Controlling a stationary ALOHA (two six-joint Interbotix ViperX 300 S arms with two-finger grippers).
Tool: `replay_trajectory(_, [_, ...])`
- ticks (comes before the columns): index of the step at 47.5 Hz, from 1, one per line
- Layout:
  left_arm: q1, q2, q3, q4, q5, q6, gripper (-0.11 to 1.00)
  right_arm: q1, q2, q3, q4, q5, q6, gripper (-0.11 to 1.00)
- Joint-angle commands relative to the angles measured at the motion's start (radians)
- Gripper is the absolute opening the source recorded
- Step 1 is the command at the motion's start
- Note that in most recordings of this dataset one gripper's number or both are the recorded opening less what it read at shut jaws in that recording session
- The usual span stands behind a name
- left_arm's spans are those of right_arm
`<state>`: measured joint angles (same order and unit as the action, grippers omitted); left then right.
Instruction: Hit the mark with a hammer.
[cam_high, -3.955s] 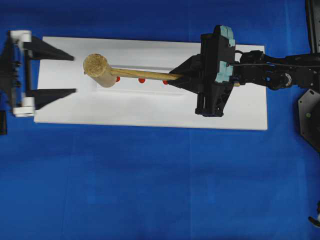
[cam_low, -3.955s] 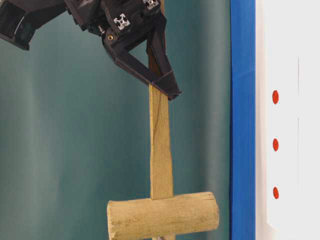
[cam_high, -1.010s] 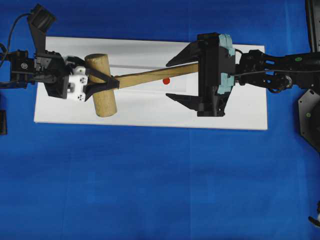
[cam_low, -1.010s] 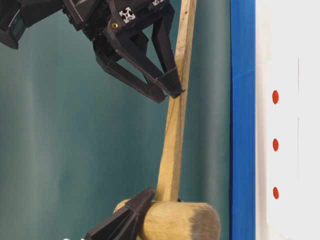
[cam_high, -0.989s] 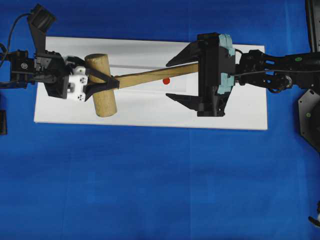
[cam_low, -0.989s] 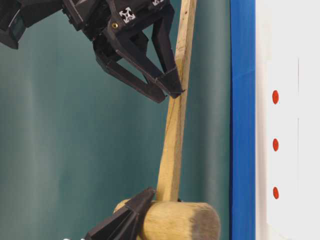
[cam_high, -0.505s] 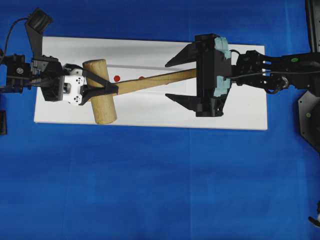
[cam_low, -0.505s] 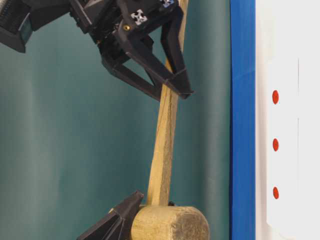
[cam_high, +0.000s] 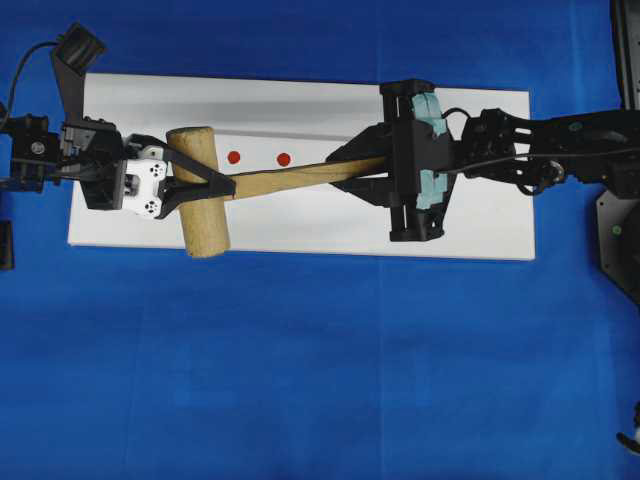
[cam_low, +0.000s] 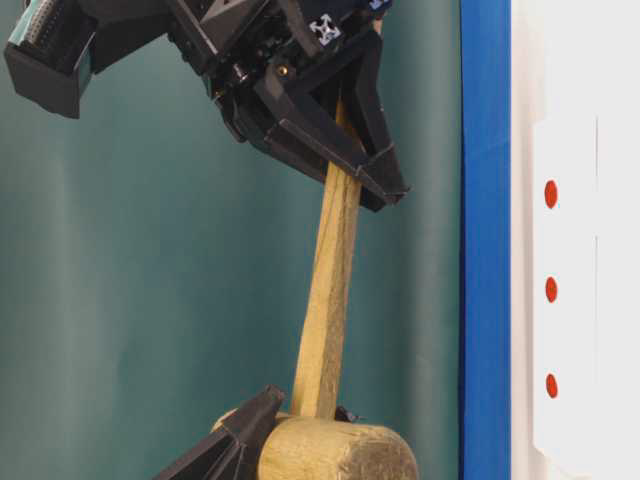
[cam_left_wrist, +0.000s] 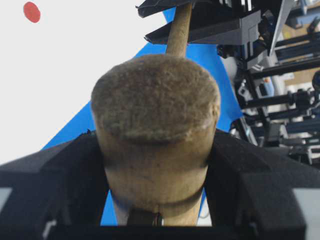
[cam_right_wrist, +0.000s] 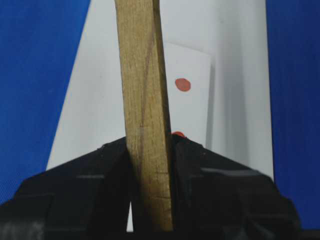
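Left gripper (cam_high: 205, 183): clamps the wooden mallet (cam_high: 200, 190) head.
Right gripper (cam_high: 352, 172): clenched on handle.
Advice: release head first (then aim at red dots (cam_high: 233, 157)).

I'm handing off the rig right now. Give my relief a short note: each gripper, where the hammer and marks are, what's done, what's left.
Left gripper: clamped around the hammer head.
Right gripper: shut on the hammer handle, as the right wrist view confirms.
Hammer: held by both arms above the white board, handle slanting across it.
Marks: two red dots show overhead; three show in the table-level view, so the handle likely hides one.
Done: hammer picked up, both grips on.
Left: probably free the head from the left gripper, then swing onto a mark.
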<state>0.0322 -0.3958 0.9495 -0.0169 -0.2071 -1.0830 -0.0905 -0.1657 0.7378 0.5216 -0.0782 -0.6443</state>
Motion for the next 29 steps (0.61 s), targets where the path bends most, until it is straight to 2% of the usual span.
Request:
replay_trajectory(1, [-0.005,-0.014,-0.037,0.003,-0.012,0.005,0.45,-0.006,-0.011,-0.029,0.003,-0.005,0.003,0.09])
replay_trajectory(11, [-0.003,-0.017,-0.034,0.003,-0.006,-0.02,0.45,-0.006,-0.011,-0.031,0.003,-0.002,0.003,0.09])
replay_trajectory(26, [-0.002,-0.02,-0.034,0.003,-0.006,0.009,0.46,-0.006,-0.011,-0.031,0.003,0.005,0.005,0.09])
replay_trajectory(28, [-0.002,-0.02,-0.034,0.003,-0.006,0.008,0.51,-0.006,-0.011,-0.031,0.003,0.005,0.006,0.09])
replay_trajectory(29, [-0.002,-0.023,-0.034,0.003,-0.006,0.008,0.59,-0.006,-0.011,-0.031,0.003,0.003,0.006,0.09])
